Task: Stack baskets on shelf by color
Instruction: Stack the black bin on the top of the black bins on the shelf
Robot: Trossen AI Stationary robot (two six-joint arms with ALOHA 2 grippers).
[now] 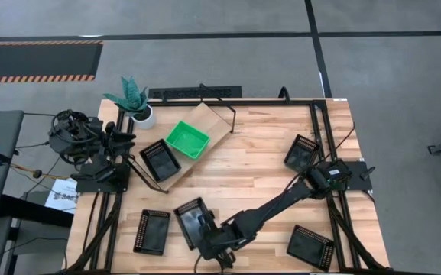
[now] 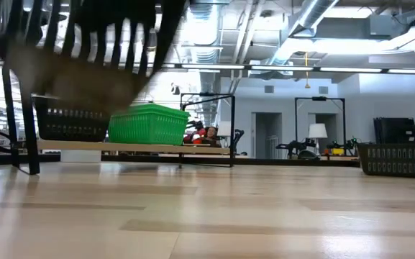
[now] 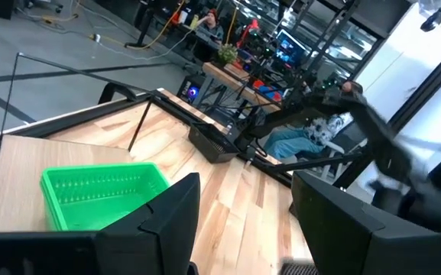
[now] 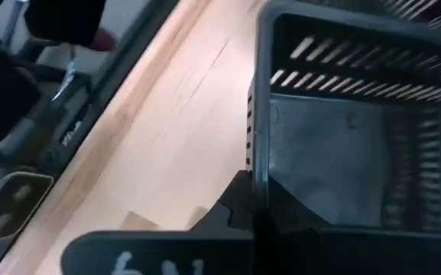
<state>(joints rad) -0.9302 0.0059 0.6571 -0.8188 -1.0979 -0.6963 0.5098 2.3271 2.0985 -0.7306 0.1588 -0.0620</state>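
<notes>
Right end effector [image 1: 205, 231] clamped on a black perforated plastic basket [image 1: 192, 220] near the wooden desk's [image 1: 258, 172] front edge, left end effector [image 3: 243, 221] apart beside the light-wood shelf [image 1: 197, 141] holding a bright green mesh basket [image 1: 187, 140]

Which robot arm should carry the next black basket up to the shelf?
The right one, probably. Its tool is already shut on a black basket near the table's front edge. The left tool waits open at the table's left edge beside the shelf, holding nothing.
</notes>
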